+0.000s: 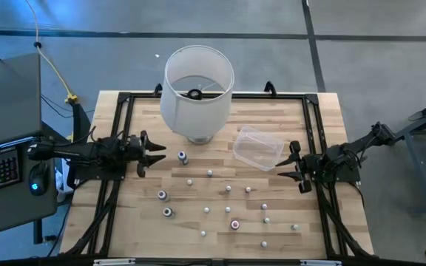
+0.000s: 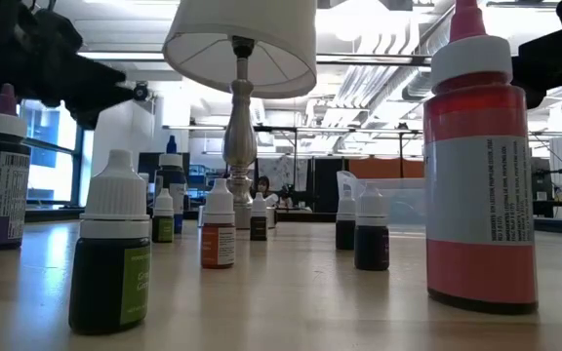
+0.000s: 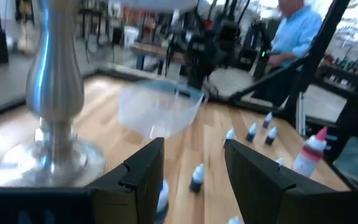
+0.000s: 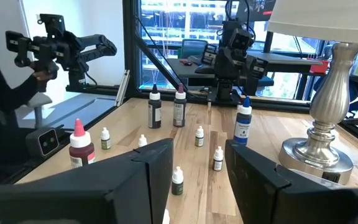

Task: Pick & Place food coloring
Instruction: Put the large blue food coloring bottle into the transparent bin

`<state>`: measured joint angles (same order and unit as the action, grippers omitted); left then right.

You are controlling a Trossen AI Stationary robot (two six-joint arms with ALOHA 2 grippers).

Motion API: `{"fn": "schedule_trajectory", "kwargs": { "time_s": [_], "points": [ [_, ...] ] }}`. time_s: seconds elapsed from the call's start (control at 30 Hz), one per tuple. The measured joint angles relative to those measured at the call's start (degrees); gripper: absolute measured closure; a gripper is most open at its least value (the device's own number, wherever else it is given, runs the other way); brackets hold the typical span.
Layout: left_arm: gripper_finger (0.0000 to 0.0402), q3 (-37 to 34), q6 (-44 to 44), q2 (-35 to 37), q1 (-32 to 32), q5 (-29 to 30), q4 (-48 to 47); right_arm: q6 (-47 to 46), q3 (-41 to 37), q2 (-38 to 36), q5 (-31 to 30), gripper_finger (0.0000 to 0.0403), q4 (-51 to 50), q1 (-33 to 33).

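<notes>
My left end effector [image 1: 156, 156] hovers at the table's left edge, fingers partly open and holding nothing. My right end effector [image 1: 290, 166] waits at the right edge, likewise partly open and empty.

The food coloring bottles [image 1: 228, 189] stand scattered across the near half of the table [image 1: 324, 111], apart from one another, none gripped. Nearest my left fingers is a blue-capped bottle [image 1: 183, 157]. Beyond lie the lamp and, farthest, the clear tub.

Judgement: the bottles look light, rigid and smooth, easily toppled. Grip low on the body, below the cap.

The high view gives the layout but not heights. The low view shows the bottles upright and differing in size, with a large red bottle [image 2: 480, 166] closest.
</notes>
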<state>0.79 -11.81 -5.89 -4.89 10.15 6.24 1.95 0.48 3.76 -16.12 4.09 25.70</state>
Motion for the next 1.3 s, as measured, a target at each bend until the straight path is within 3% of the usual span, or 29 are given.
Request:
{"fn": "schedule_trajectory", "kwargs": {
  "time_s": [0.2,0.33,0.47,0.73,0.83,1.0,1.3],
  "points": [
    [0.0232,3.9,4.3,0.0,0.0,3.5,1.7,0.0,0.0,0.0,0.0,0.0263,0.0,0.0],
    [0.0232,4.9,4.1,-0.1,0.0,2.1,1.5,0.0,0.0,0.0,0.0,0.0263,0.0,0.0],
    [0.0232,4.9,-1.3,-3.6,0.0,2.4,-1.3,0.0,0.0,0.0,0.0,0.0263,0.0,0.0],
    [0.0232,4.9,-7.6,-21.5,0.0,5.8,4.4,1.8,0.0,0.0,0.0,0.0263,0.0,0.0],
    [0.0232,5.0,-8.0,-29.5,0.0,7.0,11.7,9.7,0.0,0.0,-0.2,0.0263,0.6,0.0],
    [0.0232,5.2,-7.5,-41.6,0.0,7.0,23.6,7.3,0.0,0.0,3.0,0.0263,3.9,0.0],
    [0.0232,5.2,-7.6,-51.7,0.0,7.0,28.9,11.6,0.0,0.0,-0.2,0.0263,12.9,-0.3]
  ]
}}
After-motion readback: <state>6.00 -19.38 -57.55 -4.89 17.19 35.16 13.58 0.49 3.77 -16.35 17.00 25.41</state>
